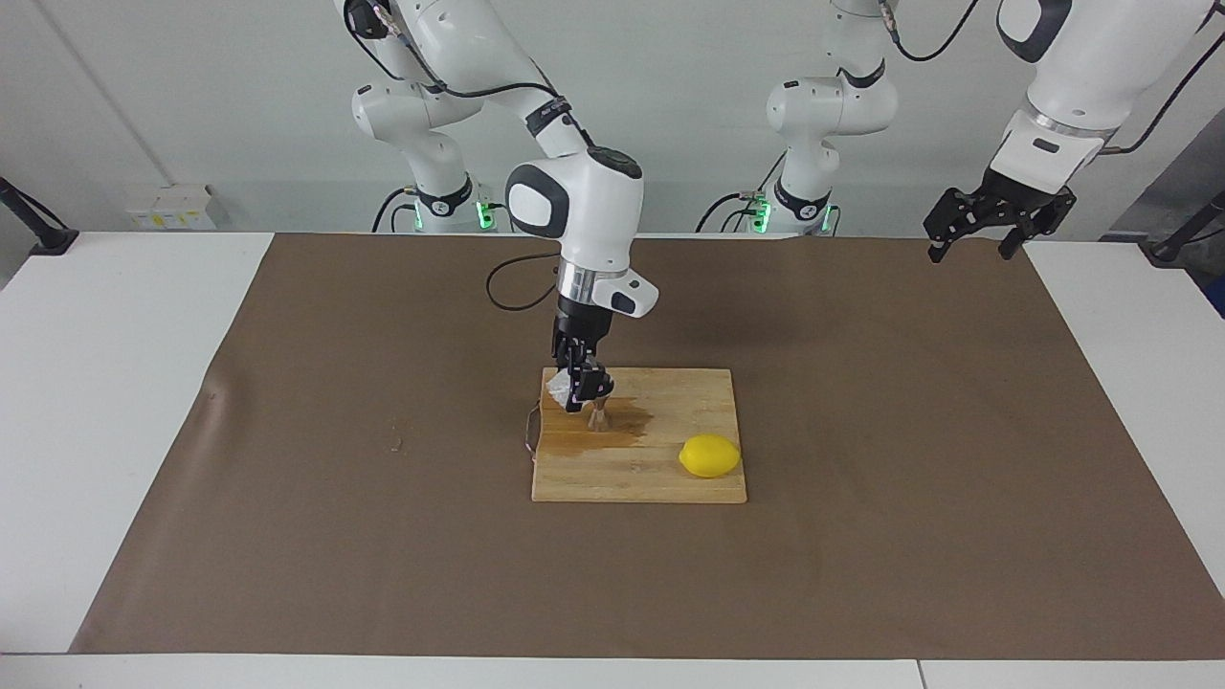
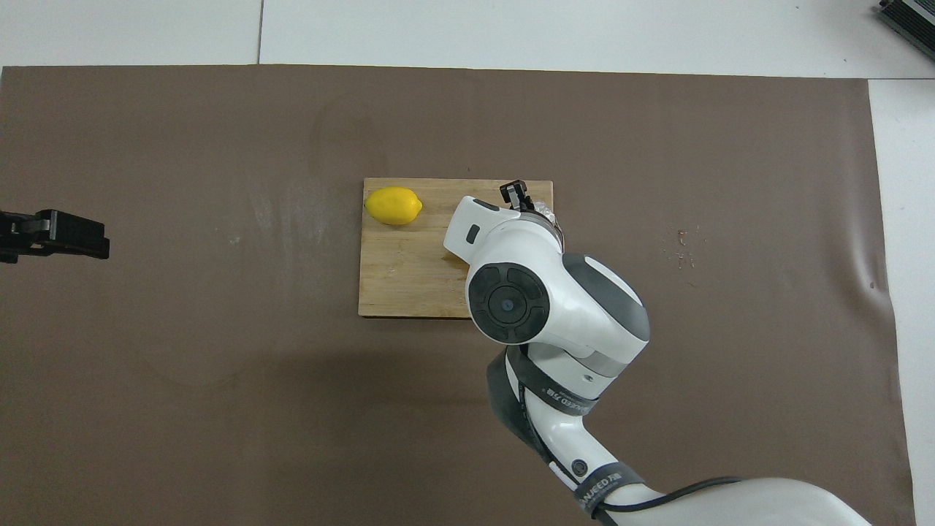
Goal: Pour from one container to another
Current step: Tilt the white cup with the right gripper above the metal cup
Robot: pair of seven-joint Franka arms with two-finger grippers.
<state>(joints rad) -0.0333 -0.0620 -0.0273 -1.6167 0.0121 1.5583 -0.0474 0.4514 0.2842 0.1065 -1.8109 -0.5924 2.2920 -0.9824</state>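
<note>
My right gripper [image 1: 582, 390] is shut on the small whitish translucent cup [image 1: 556, 387] and holds it tilted just above the steel jigger [image 1: 598, 417]. The jigger stands upright on the wooden cutting board [image 1: 660, 481], near the edge toward the right arm's end. In the overhead view the right arm hides the jigger; only a fingertip [image 2: 516, 191] and a bit of the cup [image 2: 546, 212] show. My left gripper [image 1: 968, 251] hangs open and empty over the mat's corner at the left arm's end, waiting.
A yellow lemon [image 1: 709, 455] lies on the board, farther from the robots than the jigger. A dark wet patch [image 1: 622, 433] spreads on the wood around the jigger. A brown mat [image 1: 861, 536] covers the table. A thin wire [image 1: 529, 433] lies by the board's edge.
</note>
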